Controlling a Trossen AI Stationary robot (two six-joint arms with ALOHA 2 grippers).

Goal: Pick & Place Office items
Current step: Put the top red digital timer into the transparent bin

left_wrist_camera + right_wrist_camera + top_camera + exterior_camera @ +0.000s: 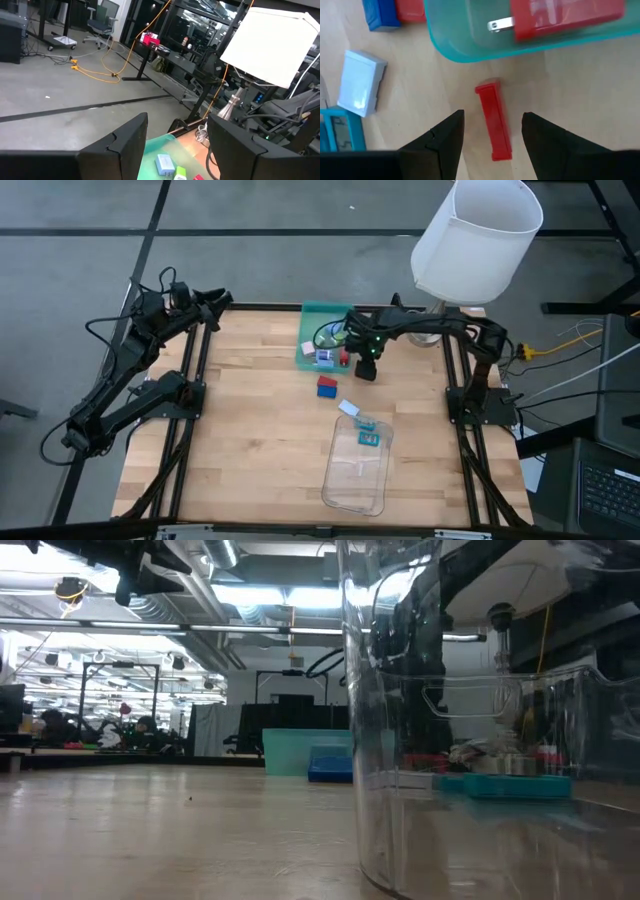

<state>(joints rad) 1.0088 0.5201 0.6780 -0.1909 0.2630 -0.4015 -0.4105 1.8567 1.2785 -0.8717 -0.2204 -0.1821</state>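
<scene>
Overhead, right gripper [492,132] is half open over wooden table [250,440]; concrete floor [90,240] around

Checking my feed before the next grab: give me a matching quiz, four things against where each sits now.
1 red bar
2 white block
3 teal piece
4 left gripper

A in the clear tray
B on the wood between the green tray and the clear tray
C at the table's far left corner
D on the wood under the right gripper

Pairs: 1-D, 2-B, 3-A, 4-C
</scene>
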